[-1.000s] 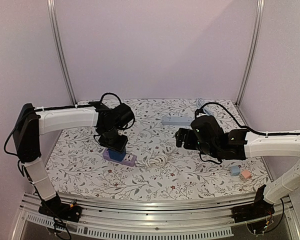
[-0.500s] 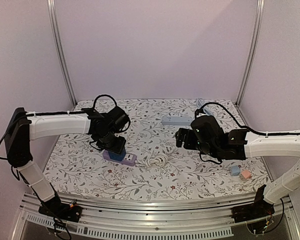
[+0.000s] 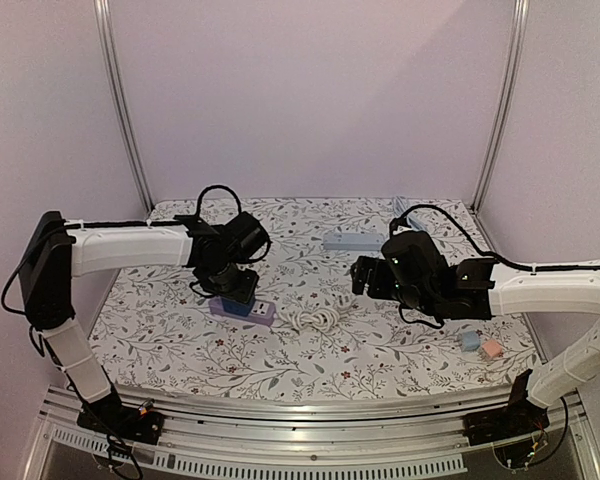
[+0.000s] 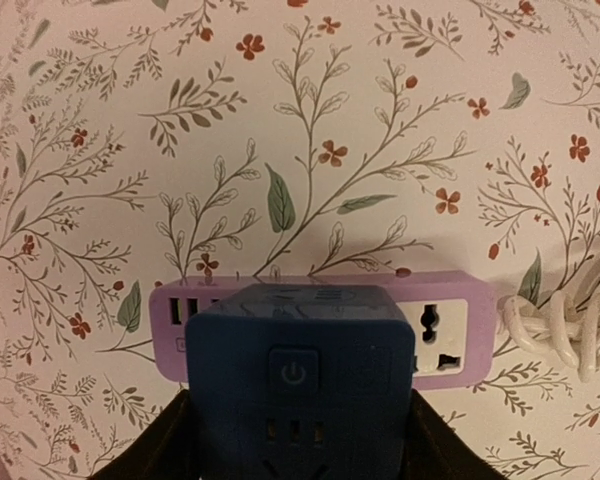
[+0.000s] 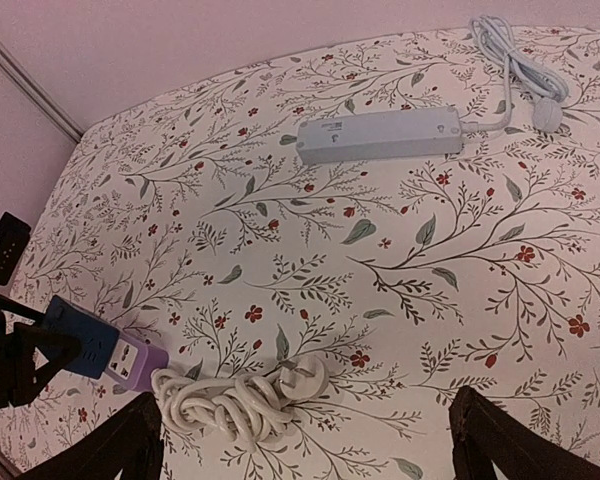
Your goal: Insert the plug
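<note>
My left end effector (image 4: 298, 445) grasps the blue plug (image 4: 300, 335) on the purple power strip (image 4: 446, 338), lower centre. My right end effector (image 5: 305, 440) hangs released.

- The tablecloth (image 4: 380, 120) is cream, printed with grey-green leafy sprigs and small red flowers.
- The power strip (image 4: 440, 335) is lilac with a white socket face.
- The cube plug adapter (image 4: 300, 370) is dark blue.
- The coiled cord (image 5: 235, 400) is white.
- The far power strip (image 5: 380, 135) is pale grey-blue.
- Two small blocks: one light blue (image 3: 469, 340), one pink (image 3: 492, 349).
</note>
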Controlling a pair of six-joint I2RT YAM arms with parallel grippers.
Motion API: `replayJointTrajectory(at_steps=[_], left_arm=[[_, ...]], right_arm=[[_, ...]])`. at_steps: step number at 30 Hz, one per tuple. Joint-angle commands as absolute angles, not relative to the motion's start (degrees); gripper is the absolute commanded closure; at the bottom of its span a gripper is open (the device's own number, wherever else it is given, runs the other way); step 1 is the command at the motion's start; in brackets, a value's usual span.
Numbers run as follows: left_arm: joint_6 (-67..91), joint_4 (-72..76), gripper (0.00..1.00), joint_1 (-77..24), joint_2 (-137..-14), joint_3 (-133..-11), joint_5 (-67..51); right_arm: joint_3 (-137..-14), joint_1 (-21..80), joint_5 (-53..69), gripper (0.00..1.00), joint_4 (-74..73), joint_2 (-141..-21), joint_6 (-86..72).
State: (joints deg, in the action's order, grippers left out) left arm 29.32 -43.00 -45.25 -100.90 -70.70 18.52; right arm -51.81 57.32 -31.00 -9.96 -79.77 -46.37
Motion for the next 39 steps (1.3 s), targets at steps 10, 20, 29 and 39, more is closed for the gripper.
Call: replayJointTrajectory(at_steps=[10, 20, 29, 39], left_arm=[[25.1, -49.1, 0.96, -36.0, -106.1, -70.7, 16.9], [26.0, -48.3, 0.9, -26.9, -101.5, -68.4, 20.5], [26.5, -45.3, 0.58, -24.6, -100.6, -66.8, 18.5], [26.1, -43.8, 0.09, -24.7, -94.9, -67.8, 17.6]], right_arm=[[-46.2, 57.3, -36.6, 0.01, -9.1, -69.1, -49.1], [-43.0, 57.3, -38.0, 0.01, -6.4, -64.4, -49.3], [-43.4, 57.2, -36.9, 0.01, -6.3, -65.0, -48.6], [-44.1, 57.2, -36.6, 0.01, -6.1, -66.5, -48.1]])
